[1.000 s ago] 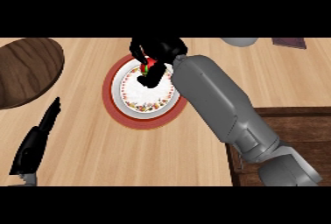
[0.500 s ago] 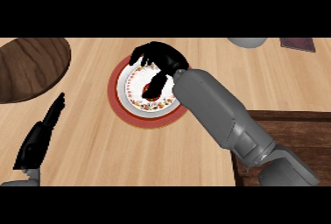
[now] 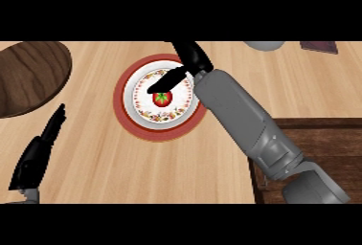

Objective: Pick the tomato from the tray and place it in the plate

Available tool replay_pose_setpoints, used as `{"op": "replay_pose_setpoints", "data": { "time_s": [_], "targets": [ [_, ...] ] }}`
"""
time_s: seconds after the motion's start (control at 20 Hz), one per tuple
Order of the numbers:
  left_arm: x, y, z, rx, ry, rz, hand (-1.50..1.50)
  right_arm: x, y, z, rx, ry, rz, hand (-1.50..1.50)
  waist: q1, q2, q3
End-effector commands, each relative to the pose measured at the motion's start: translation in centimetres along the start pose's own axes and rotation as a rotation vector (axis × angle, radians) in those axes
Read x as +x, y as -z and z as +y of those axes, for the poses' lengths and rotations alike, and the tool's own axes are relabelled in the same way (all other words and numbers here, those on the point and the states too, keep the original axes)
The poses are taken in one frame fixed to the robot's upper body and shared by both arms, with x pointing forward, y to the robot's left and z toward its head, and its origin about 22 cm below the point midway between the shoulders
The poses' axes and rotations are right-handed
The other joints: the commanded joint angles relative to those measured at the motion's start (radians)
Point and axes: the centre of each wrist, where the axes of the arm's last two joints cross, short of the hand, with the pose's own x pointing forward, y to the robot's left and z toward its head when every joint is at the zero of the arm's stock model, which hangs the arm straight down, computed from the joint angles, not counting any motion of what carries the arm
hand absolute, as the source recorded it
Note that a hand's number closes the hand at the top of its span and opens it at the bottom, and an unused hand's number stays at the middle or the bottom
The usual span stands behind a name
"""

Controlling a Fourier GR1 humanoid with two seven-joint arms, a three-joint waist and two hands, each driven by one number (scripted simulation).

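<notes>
A red tomato with a green stem lies in the middle of the white, red-rimmed plate. My right hand hovers over the plate's upper right part, its fingers straight and spread, one pointing down toward the tomato without closing on it. Its grey forearm runs down to the lower right. At the lower left my left hand rests open, fingers pointing up, apart from the plate. The dark wooden tray sits at the left edge with nothing showing on it.
A dark brown wooden surface fills the lower right beside the light counter. A grey round object and a dark flat item sit at the top right edge.
My right hand was curled over the tomato above the plate; now its fingers are spread and lifted, and the tomato lies uncovered in the plate. The view has shifted slightly.
</notes>
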Motion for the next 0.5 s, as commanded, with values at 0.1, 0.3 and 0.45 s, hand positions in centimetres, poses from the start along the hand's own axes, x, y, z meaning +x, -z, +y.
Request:
{"op": "replay_pose_setpoints", "data": {
  "time_s": [0.1, 0.3, 0.45],
  "targets": [
    [0.0, -0.2, 0.4, 0.027, 0.000, 0.000, 0.00, -1.7, 0.1, -4.9, -0.152, 0.174, 0.037, -1.50, -0.029, -0.003, 0.001],
    [-0.1, -0.9, 0.6, 0.010, -0.002, 0.009, 0.00, -4.8, -1.7, -11.0, -0.172, 0.325, -0.020, -1.50, -0.020, 0.003, 0.002],
    [-0.9, -0.7, -0.6, 0.010, 0.001, 0.002, 0.00, -6.6, -2.5, -11.4, -0.187, 0.348, -0.052, -1.50, -0.014, 0.008, 0.001]
  ]
}}
